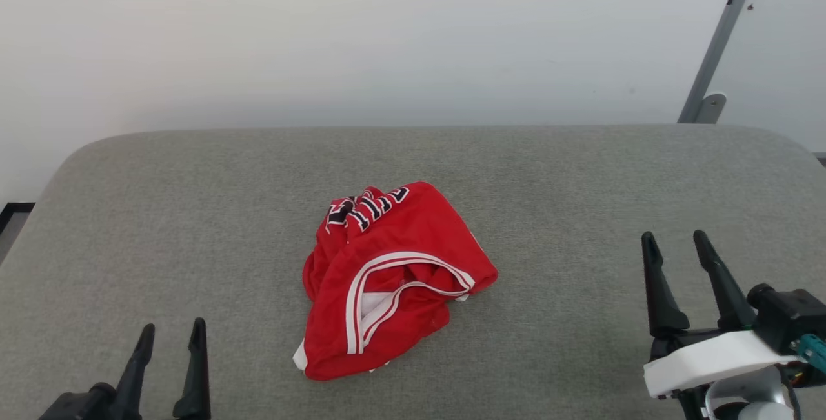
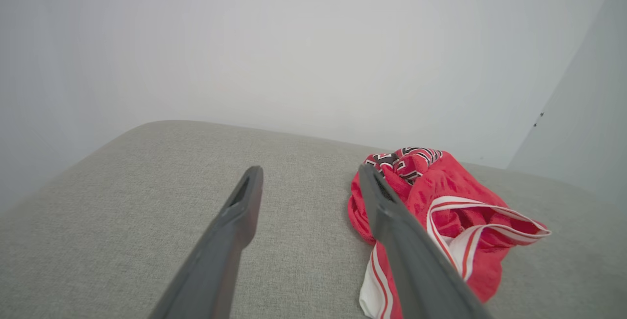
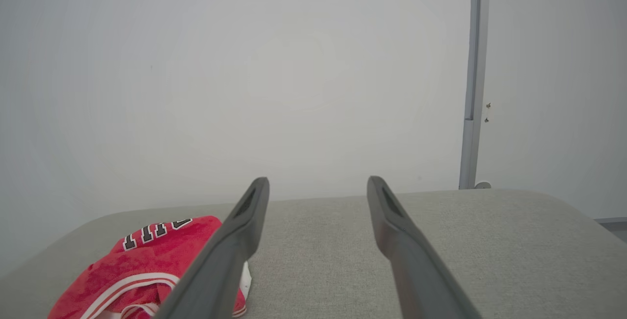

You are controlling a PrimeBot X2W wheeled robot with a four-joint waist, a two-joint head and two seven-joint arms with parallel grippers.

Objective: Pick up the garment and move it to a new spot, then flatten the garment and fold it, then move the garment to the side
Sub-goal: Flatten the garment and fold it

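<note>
The garment, a red jersey with black white-outlined letters and white-and-red striped trim, lies crumpled in a heap at the middle of the grey padded table. My left gripper stands open at the lower left, well clear of the heap. My right gripper stands open at the lower right, also apart from it. In the left wrist view the garment lies just right of my open left gripper. In the right wrist view the garment sits to the lower left of my open right gripper.
A pale wall rises directly behind the table's rounded far edge. A grey metal post leans at the back right. Bare grey surface lies all around the heap.
</note>
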